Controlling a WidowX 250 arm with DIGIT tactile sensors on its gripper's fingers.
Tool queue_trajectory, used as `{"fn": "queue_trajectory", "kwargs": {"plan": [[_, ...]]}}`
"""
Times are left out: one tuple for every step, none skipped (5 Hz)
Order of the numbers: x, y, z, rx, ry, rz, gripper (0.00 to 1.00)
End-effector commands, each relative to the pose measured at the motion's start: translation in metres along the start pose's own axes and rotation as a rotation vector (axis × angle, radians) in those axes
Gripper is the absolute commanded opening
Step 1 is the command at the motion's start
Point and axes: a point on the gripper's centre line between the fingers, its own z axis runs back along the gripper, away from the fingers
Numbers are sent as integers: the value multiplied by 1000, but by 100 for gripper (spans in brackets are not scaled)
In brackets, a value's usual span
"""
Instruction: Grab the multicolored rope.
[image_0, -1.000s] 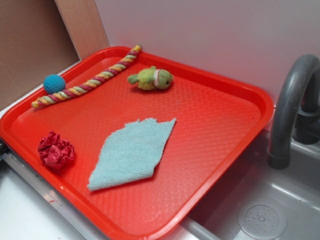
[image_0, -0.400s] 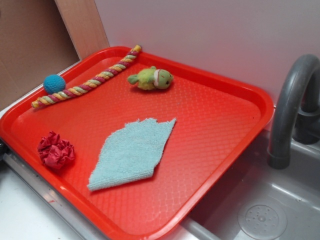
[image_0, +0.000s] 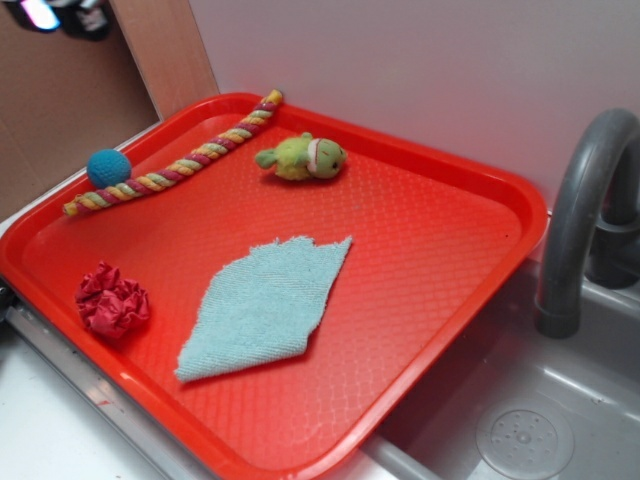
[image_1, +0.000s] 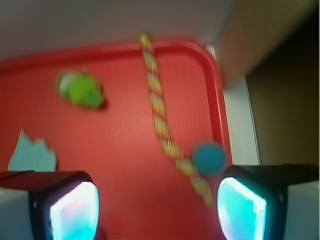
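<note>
The multicolored rope (image_0: 175, 160) lies along the far left rim of the red tray (image_0: 440, 290), running from the back corner toward the left. In the wrist view the rope (image_1: 162, 122) runs blurred down the tray to near my right finger. My gripper (image_1: 157, 210) is open and empty, high above the tray. In the exterior view only a dark bit of the gripper (image_0: 60, 15) shows at the top left corner.
A teal knitted ball (image_0: 108, 167) touches the rope's left end, also seen in the wrist view (image_1: 209, 157). A green plush toy (image_0: 303, 157), a light blue cloth (image_0: 265, 305) and a red scrunchie (image_0: 111, 300) lie on the tray. A grey faucet (image_0: 580, 220) stands right.
The gripper has come into the exterior view at the top left corner. The things on the tray have not moved.
</note>
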Motion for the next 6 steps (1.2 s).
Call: {"fn": "queue_trajectory", "kwargs": {"plan": [[45,14,-46,60,-72,47,100],[46,5,-75,44,-37,19,100],[41,-6,-106,51,39,-4,100],[36,-12,-134,42,123,-13,100],[36,-12,-151,70,162,-19,100],[34,-10,-159,100,189,-19,100]]}}
